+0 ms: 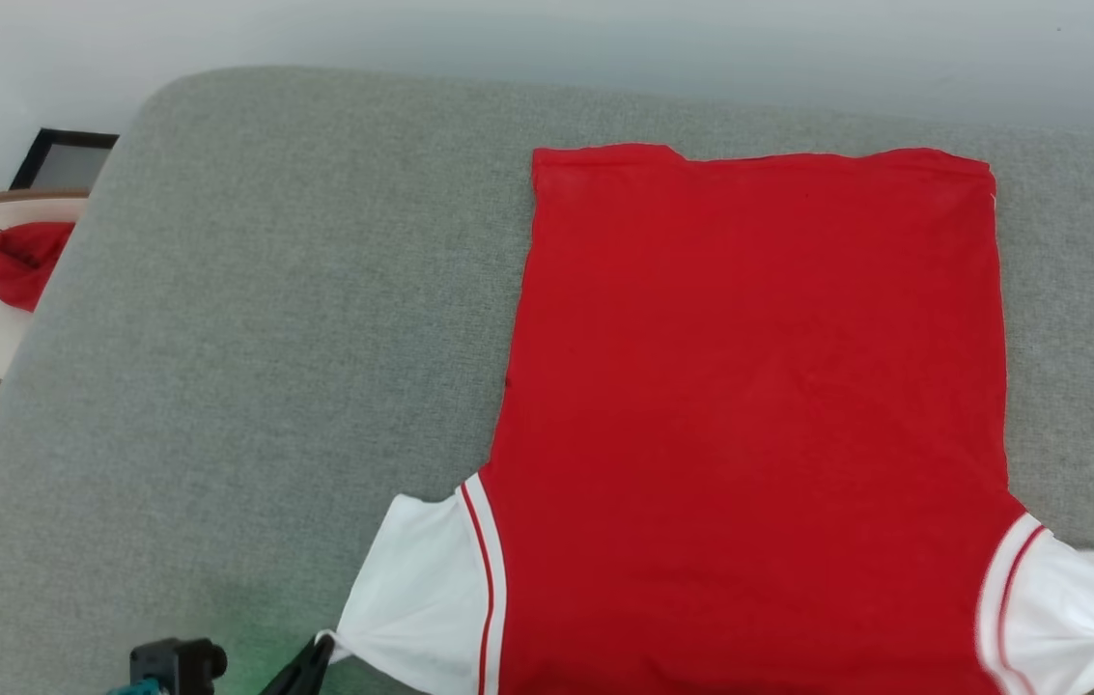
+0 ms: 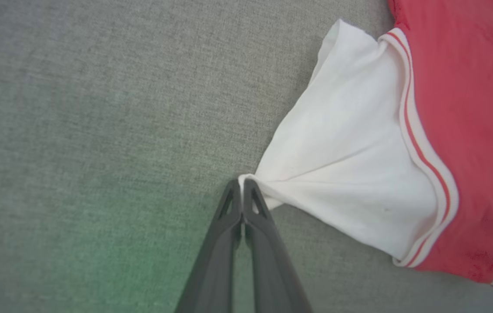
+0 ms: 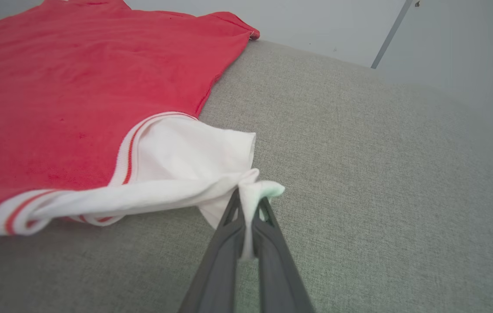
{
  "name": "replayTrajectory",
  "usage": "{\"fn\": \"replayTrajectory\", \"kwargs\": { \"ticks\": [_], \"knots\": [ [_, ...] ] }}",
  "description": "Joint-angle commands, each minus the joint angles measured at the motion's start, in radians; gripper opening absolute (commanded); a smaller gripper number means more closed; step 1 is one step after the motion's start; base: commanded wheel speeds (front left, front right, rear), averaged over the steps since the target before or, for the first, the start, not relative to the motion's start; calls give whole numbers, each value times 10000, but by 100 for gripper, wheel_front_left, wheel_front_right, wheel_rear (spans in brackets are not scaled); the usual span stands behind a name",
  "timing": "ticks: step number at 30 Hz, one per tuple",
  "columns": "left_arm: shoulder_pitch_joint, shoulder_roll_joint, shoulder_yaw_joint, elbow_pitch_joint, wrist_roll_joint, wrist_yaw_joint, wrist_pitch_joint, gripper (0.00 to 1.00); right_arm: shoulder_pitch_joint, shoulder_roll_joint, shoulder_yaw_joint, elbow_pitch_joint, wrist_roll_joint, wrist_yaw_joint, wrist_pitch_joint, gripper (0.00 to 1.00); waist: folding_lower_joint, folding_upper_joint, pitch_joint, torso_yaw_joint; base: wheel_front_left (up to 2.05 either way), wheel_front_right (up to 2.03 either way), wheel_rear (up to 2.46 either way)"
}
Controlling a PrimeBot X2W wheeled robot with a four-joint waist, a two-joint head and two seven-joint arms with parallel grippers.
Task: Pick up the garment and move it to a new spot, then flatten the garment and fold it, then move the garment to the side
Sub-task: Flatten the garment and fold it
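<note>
Your left gripper (image 2: 243,184) is clenched. Its 2 dark fingers (image 2: 224,230) meet at the tips on a tiny corner of the garment's left sleeve (image 2: 350,165), which is drawn into a taut white fan toward the pinch. Your right gripper (image 3: 249,198) is likewise closed on the cuff of the right sleeve (image 3: 185,152), with a small tuft of white cloth poking up between the tips. Outward from both grips, the garment (image 1: 749,386) lies spread flat on the grey cushion (image 1: 266,338), right of its centre. Its plain red side is up with no lettering showing, its hem is toward the far edge and both sleeves are near you. The collar end runs off the near edge of the head view.

Both holds look thin to me. If you pull or lift hard, the left corner could slide out of the tips, since so little cloth is in them. If 1 arm leads the other, the body may skew or crease instead of lying flat. Dragging across the coarse weave could bunch the red panel, and a hard tug on the cuffs may stretch the striped trim (image 2: 420,143).

The cushion is a broad, rough-woven grey pad with a rounded far-left corner and a faint green tint (image 1: 247,637) near your left gripper. Beyond it stands a pale wall (image 1: 604,39). Off the far left sits a cream woven basket (image 1: 6,198) holding a smaller red cloth (image 1: 20,261), with a black frame (image 1: 64,154) behind it.
</note>
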Motion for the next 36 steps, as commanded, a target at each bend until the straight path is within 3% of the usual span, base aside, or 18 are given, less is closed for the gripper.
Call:
{"fn": "replayTrajectory", "kwargs": {
  "ticks": [1,10,16,19,22,32,36],
  "knots": [
    [-87,-31,63,45,45,-37,-31,0,-8,6,-2,5,95,-13,-9,100,0,0,9,-5,0,0,0],
    [-237,-436,440,43,398,-173,-38,0,230,517,-178,-1388,542,-13,-8,100,0,0,201,46,0,0,0],
    [-274,-723,788,-147,755,-136,-42,0,-1262,483,-24,-1730,896,-12,-9,100,0,0,422,38,0,0,0],
    [-380,-884,834,-174,944,-198,-42,0,-2608,-8,351,-1182,1080,-12,-9,100,0,0,517,134,0,0,0],
    [-551,-1034,827,-144,1067,-247,-43,0,-4249,-567,810,-312,1495,-12,688,100,0,0,631,290,0,0,0],
    [-1414,-1806,473,153,1516,-693,-32,0,-9761,-2283,3123,2804,3059,-12,4669,100,0,0,1328,1223,0,0,0],
    [-1749,-2192,352,442,1598,-916,-32,0,-11401,-2433,3378,4354,3528,-12,5989,100,0,0,1692,1593,0,0,0]
  ]
}}
